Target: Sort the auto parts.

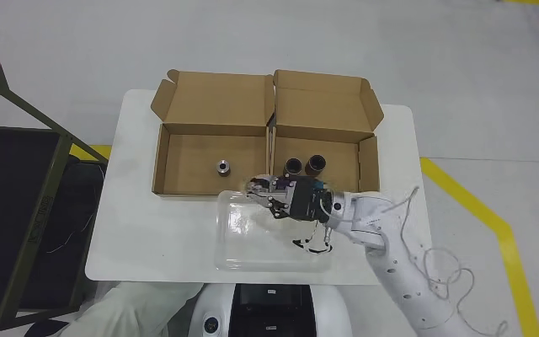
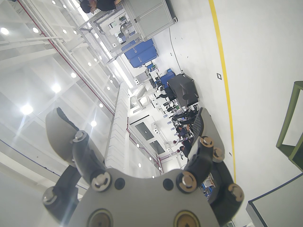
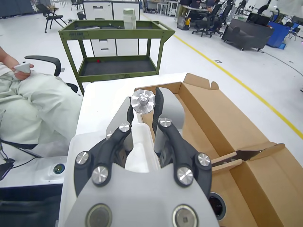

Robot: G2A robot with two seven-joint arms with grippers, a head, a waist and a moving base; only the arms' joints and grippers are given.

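My right gripper (image 3: 142, 106) is shut on a silver round metal part (image 3: 143, 101) with a small hub. In the top view this gripper (image 1: 261, 189) hangs over the far edge of a clear plastic tray (image 1: 253, 248), just before the near walls of two open cardboard boxes. The left box (image 1: 181, 164) holds one silver part (image 1: 221, 166). Two dark cylindrical parts (image 1: 293, 165) (image 1: 317, 163) stand in the right box (image 1: 368, 164); one of them (image 3: 216, 205) shows beside my right wrist. My left gripper (image 2: 127, 124) is open, holds nothing and points about level into the room.
The white table (image 1: 126, 219) carries the boxes at the back and the tray at the front. A green cart (image 3: 116, 48) stands beyond the table's left end, and a seated person in pale clothing (image 3: 30, 100) is beside it.
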